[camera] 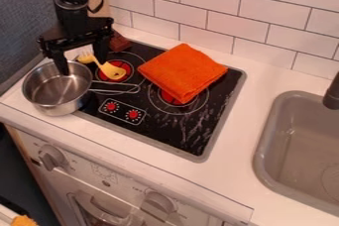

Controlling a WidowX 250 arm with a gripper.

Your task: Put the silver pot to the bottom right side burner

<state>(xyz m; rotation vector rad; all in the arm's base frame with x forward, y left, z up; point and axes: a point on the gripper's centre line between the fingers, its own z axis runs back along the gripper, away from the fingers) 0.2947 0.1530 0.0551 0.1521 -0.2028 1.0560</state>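
- Saucepan, silver metal, one (54, 90): upright at the left edge of the cooktop (180, 138), partly over the white worktop (268, 79); round mouth upward, shiny inner wall and floor in view; wire-like handle pointing right, above the two red printed dials (123, 110).
- End effector, black, one (83, 67): at the saucepan's back rim, fingers spread apart, the left one in the view overlapping the pan's mouth, the other outside the rim; contact, cannot tell.
- Utensil, yellow (101, 67): just beside the saucepan, over the red back-left burner (121, 64).
- Cloth, orange, folded (183, 71): on the cooktop, partly covering the right-hand burner (165, 104).
- Block, dark brown (119, 42): at the cooktop's back-left corner.
- Sink basin, grey, rounded corners (266, 158): set into the worktop at right, drain ring in its floor, dark faucet (331, 93) at its back.
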